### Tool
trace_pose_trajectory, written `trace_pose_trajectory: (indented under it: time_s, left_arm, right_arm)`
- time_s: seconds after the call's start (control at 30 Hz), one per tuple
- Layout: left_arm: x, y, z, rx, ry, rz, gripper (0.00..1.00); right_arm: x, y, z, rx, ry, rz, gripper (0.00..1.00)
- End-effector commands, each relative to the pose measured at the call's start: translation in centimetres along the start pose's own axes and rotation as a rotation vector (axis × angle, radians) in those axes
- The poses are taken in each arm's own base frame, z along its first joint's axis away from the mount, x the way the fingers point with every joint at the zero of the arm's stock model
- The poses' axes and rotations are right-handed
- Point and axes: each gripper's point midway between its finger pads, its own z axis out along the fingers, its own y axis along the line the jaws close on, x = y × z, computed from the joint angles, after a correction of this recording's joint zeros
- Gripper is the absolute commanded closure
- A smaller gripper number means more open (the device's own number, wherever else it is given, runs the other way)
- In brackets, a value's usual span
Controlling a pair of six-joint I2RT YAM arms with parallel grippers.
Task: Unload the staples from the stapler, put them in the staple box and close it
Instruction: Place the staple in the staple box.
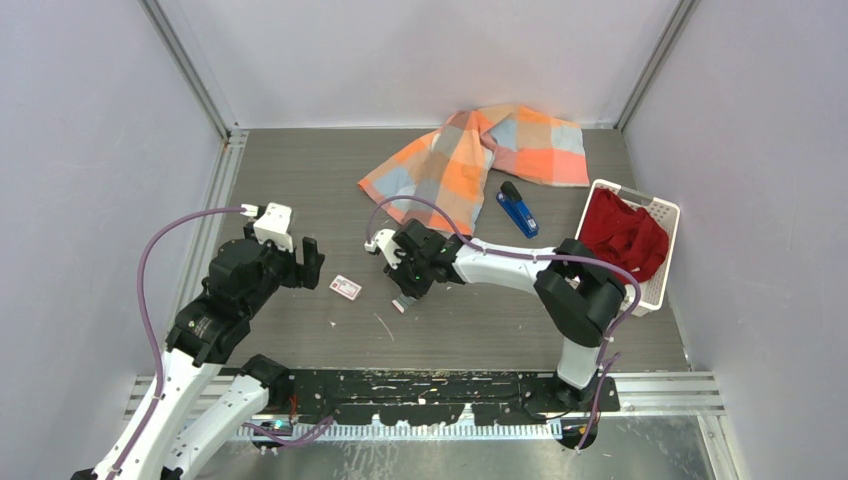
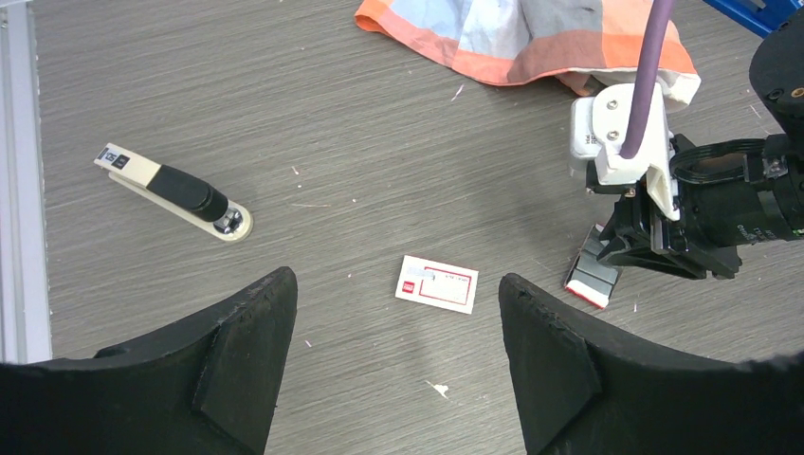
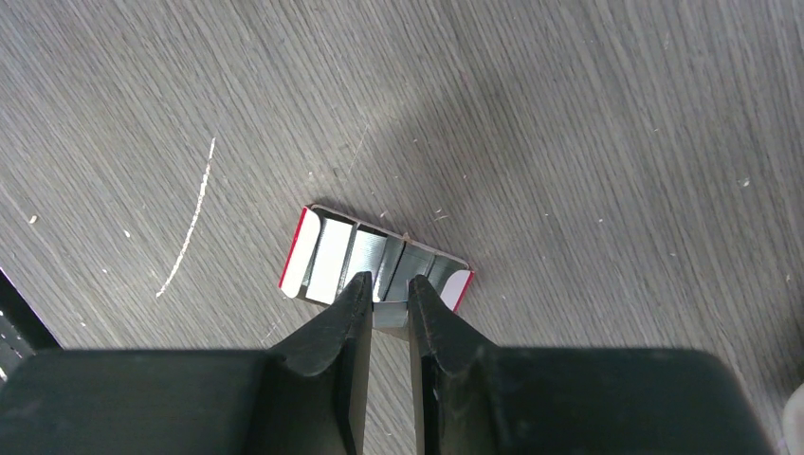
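Note:
The blue stapler (image 1: 518, 208) lies flat beside the checked cloth, far from both grippers; only a corner of this stapler (image 2: 758, 11) shows in the left wrist view. My right gripper (image 3: 387, 289) points down at mid-table, shut on a short silver-grey strip of staples (image 3: 391, 313). It holds the strip at the edge of a small open box (image 3: 332, 251) with red-and-white flaps, where more staple strips lie. The top view shows the right gripper (image 1: 405, 292) over that box (image 1: 399, 304). My left gripper (image 2: 396, 280) hovers open above the table with nothing between its fingers.
A flat white-and-red packet (image 2: 437, 283) lies just ahead of the left fingers. A beige-and-black stapler (image 2: 175, 192) sits to the left. An orange-and-blue checked cloth (image 1: 480, 155) lies at the back, and a white basket (image 1: 663, 208) with red fabric stands at the right.

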Motion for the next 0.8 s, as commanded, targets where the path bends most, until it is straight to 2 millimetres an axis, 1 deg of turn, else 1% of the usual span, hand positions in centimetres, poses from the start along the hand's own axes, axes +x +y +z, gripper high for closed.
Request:
trace_pose_trajectory:
  time_s: [0.0, 0.77]
  left_arm:
    - [-1.67, -0.22, 0.05, 0.012, -0.064, -0.020, 0.22]
    - [-1.65, -0.24, 0.04, 0.013, -0.062, -0.020, 0.22]
  right_arm:
    - [-1.89, -0.24, -0.21, 0.013, -0.039, -0.022, 0.83]
    - [-1.63, -0.12, -0.01, 0.003, -0.015, -0.024, 0.79]
